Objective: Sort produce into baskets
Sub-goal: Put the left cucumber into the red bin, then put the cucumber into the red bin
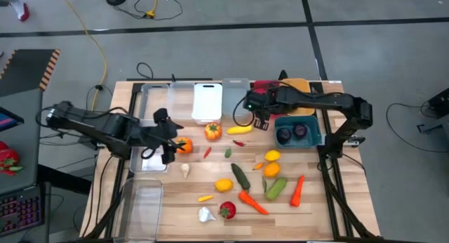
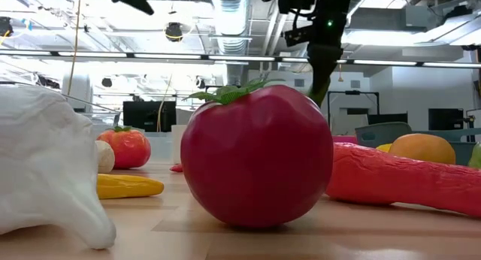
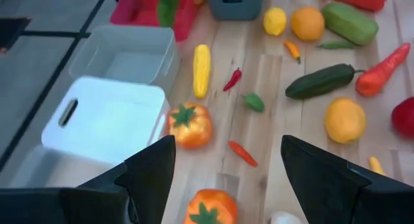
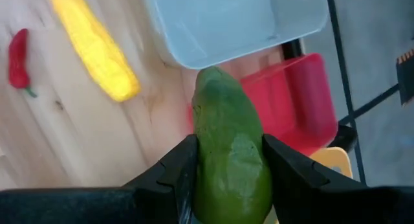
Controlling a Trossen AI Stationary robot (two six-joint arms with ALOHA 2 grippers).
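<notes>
My right end effector is clamped on a green cucumber, one finger pressed to each side of it. It holds the cucumber above the back of the bench, over the edge of the red basket and just beside a grey basket. In the high view this end effector sits between the grey basket and the teal basket, which holds two purple rounds.

My left end effector has its fingers apart and holds nothing. It hovers near the left side of the bench, with an orange tomato just below the gap between its fingers. A second orange tomato lies a little farther on, beside the white basket.

The rest of the produce is loose on the bench: a yellow corn cob, a red chili, a dark cucumber, a lemon, a carrot, a red tomato and a white garlic. A clear basket stands at the near left corner.
</notes>
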